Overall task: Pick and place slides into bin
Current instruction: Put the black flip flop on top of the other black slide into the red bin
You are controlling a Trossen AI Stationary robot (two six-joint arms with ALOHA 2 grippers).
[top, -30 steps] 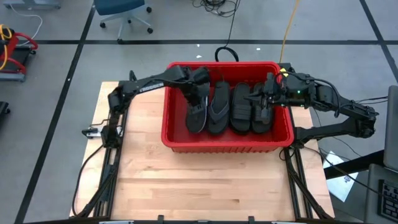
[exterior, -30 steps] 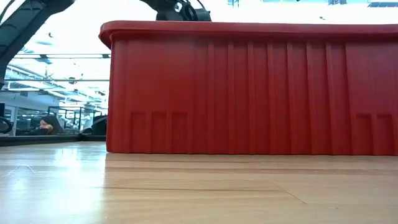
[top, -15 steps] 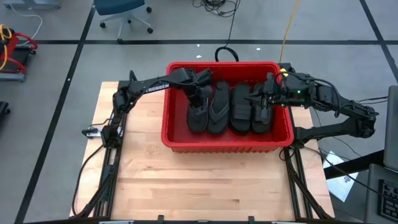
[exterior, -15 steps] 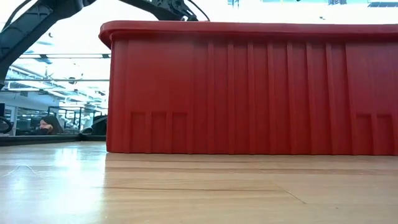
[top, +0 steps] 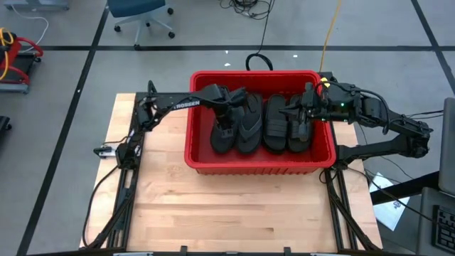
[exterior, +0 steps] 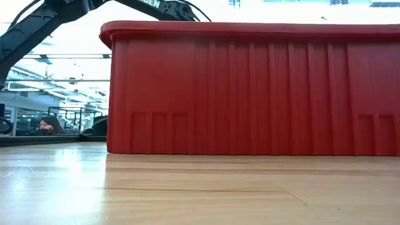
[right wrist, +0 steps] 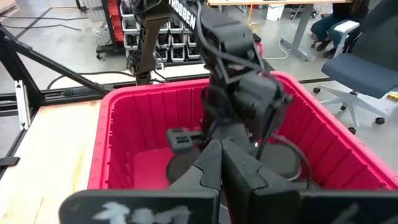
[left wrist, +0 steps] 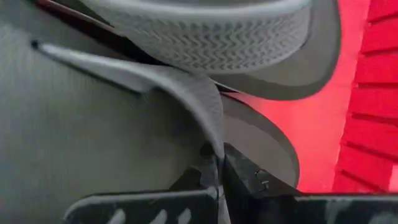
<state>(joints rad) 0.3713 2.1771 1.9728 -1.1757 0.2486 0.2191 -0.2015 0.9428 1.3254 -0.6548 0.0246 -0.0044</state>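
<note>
The red bin stands at the table's far middle with several black slides side by side in it. My left gripper reaches down into the bin's left part and is shut on the leftmost slide, a thong-strap one. Its grey footbed fills the left wrist view, with another slide's textured strap beyond it. A second thong slide lies beside it. My right gripper is shut over the rightmost slide; its fingers hold nothing that shows. My left gripper pinches the slide's thin thong strap between its two fingers, at the strap's lower end. The fingers come from above, slanting down into the bin. The slide lies low in the bin's left part; whether it is lifted off the floor I cannot tell.
The bin's tall red wall fills the low view. Bare wooden table lies in front of the bin and to its left. An office chair and cables lie on the floor beyond the table.
My left arm has sunk lower. Its gripper has gone a little toward the table's near edge, down inside the bin, and the leftmost slide has shifted slightly with it.
</note>
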